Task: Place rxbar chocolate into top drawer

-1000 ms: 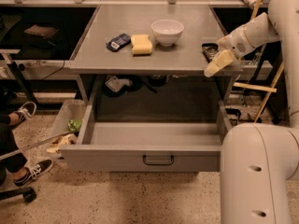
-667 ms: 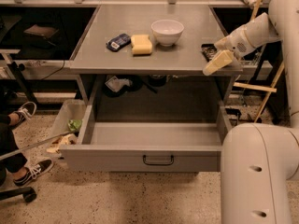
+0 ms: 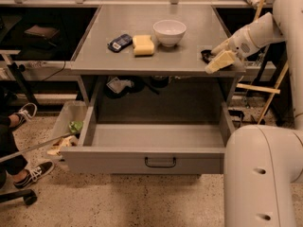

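1. The gripper (image 3: 220, 60) is a pale wedge at the right front edge of the surface (image 3: 142, 18). It sits at the end of a white arm (image 3: 255, 32) that reaches in from the upper right.
2. The jaws point down and to the left, toward the surface's edge. They are partly spread.
3. The bar (image 3: 206, 56) shows as a small dark shape on the right side of the surface. It lies just beside the gripper, to its upper left, and is partly hidden by it. I cannot tell whether the jaws pinch it, touch it or stand just apart from it.
4. The drawer (image 3: 118, 159) is pulled out below the surface, well apart from the bar. A small black handle (image 3: 160, 162) sits at the centre of its flat grey front.
5. A white bowl (image 3: 169, 32) stands upright at mid-surface. A yellow sponge (image 3: 143, 45) lies just to its left, and a dark blue packet (image 3: 120, 42) lies just left of the sponge.
6. The robot's rounded white body (image 3: 260, 174) fills the lower right and covers the drawer's right front corner.
7. On the speckled floor at the left, a clear bin (image 3: 66, 119) stands beside the drawer. A person's dark sneakers (image 3: 26, 112) are near it.
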{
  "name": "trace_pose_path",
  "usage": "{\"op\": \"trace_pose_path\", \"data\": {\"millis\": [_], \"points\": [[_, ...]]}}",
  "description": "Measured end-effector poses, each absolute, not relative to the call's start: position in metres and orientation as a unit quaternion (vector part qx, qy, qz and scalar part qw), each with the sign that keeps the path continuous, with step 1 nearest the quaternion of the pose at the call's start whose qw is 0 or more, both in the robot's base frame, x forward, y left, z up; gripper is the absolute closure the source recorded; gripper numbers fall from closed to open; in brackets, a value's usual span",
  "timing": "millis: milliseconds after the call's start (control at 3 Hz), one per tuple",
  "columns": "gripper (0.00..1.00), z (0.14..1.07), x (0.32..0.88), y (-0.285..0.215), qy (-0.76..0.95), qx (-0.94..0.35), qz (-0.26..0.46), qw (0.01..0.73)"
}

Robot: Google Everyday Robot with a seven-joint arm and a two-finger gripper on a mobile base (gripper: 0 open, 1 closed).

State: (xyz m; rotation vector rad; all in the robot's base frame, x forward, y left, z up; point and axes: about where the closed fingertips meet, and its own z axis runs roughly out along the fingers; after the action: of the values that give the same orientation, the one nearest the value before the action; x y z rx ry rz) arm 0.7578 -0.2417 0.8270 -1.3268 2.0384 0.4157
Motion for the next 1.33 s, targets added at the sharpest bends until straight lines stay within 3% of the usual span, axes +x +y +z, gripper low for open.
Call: {"op": "trace_pose_path", "data": {"millis": [333,667,1000,1333], "points": [[0.89,0.832,0.761,-0.241,0.782,-0.507,0.149,0.332],[1.00,0.847,0.764,-0.250,0.789,-0.498,0.122,0.340],[1.00,0.909,0.761,-0.274,0.788,-0.474,0.051,0.390],[1.00,0.980,0.718,-0.341,0.798,-0.401,-0.026,0.449]]}}
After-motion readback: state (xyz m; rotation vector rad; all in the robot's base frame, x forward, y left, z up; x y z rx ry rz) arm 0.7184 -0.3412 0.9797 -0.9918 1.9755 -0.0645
